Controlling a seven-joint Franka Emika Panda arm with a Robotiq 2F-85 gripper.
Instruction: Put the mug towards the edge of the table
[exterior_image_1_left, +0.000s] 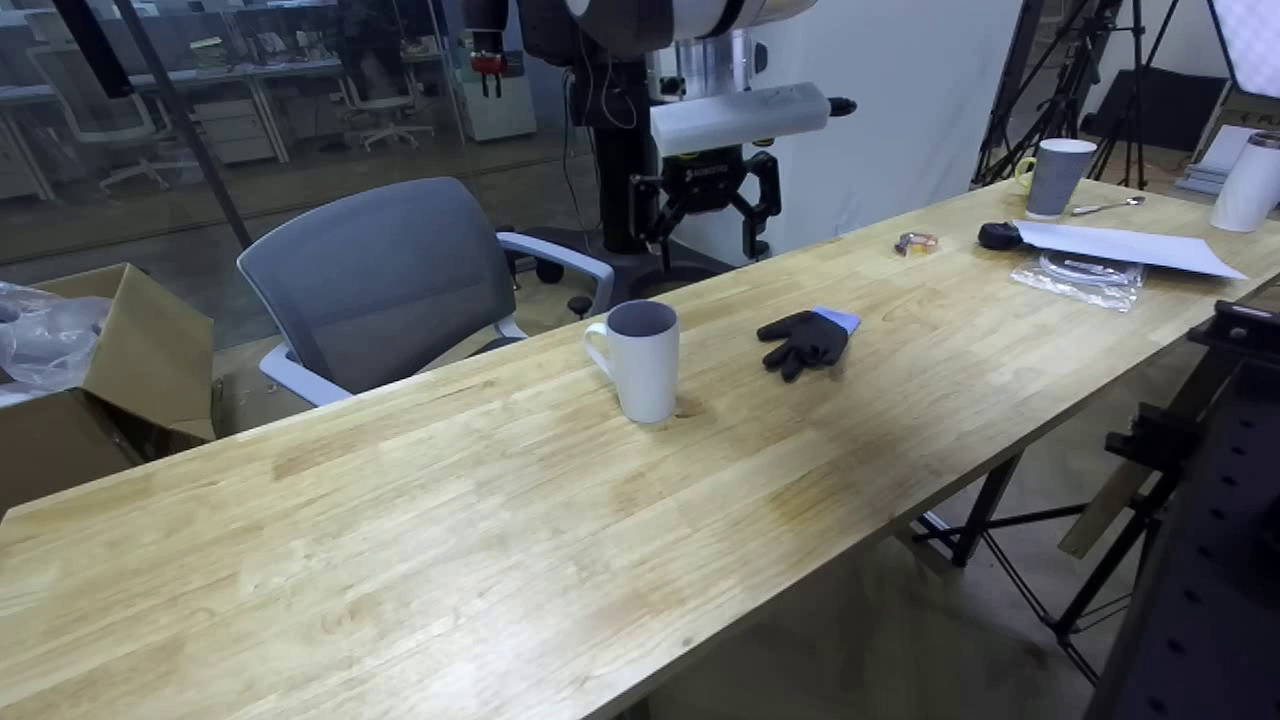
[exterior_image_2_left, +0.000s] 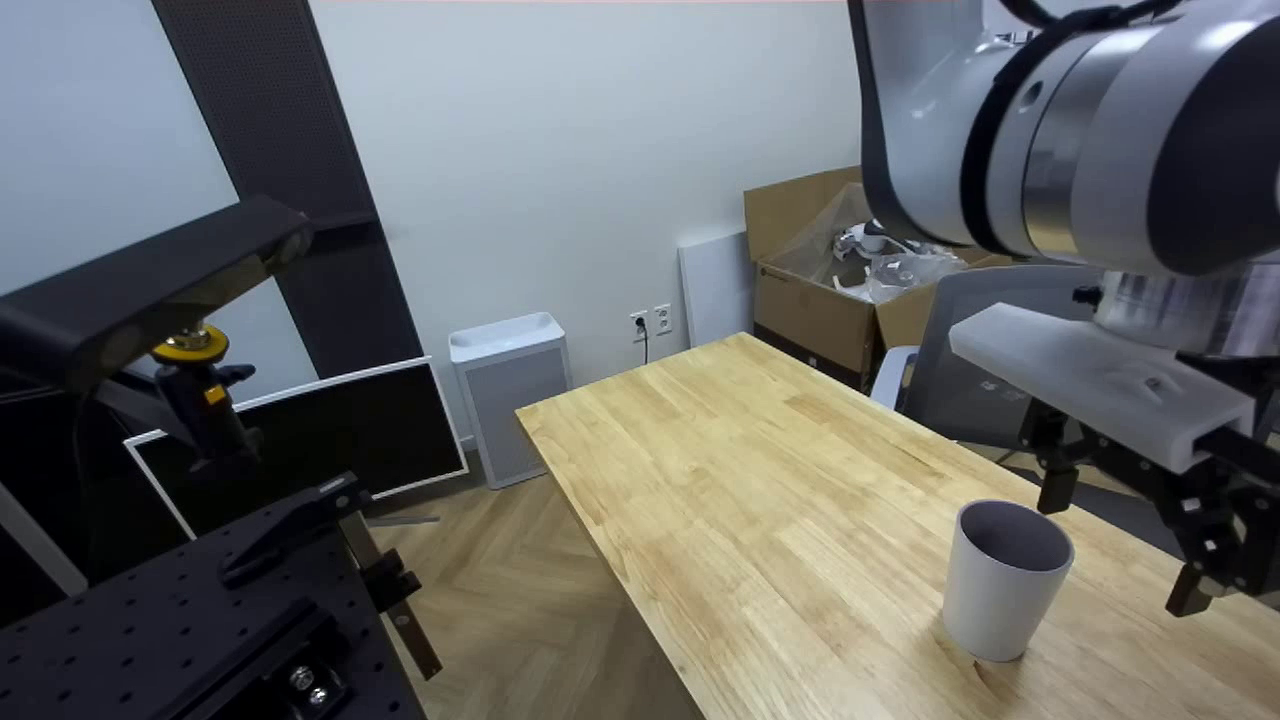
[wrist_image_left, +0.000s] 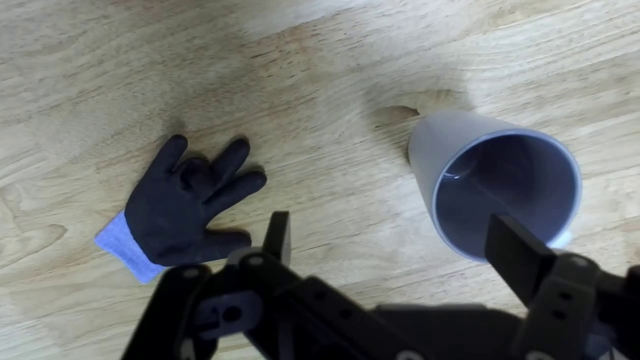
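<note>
A cardboard box is sitting at the far left in an exterior view. Next, a grey mesh chair is standing behind the long, light wooden table. On the tabletop, between its two long edges, a white mug is standing upright, its handle pointing left and its dark inside showing.

Above and to the right of the mug, the robot arm is hanging in from the top, with a white block jutting crosswise over its end. Under the block, the black gripper is pointing downward. In both exterior views its two fingers are hanging well apart, and the mug is standing free of them.

Farther right, a black glove with a blue cuff is lying on the table. Beyond it, a small orange item, a small black object, a grey cup, a bagged cable, a spoon, a sheet of paper and a white tumbler are resting towards the far right end.

In the wrist view, the glove is lying at left, one finger is showing near the middle, and at right the other is crossing in front of the mug's rim; the angle is leaving its height unclear.
</note>
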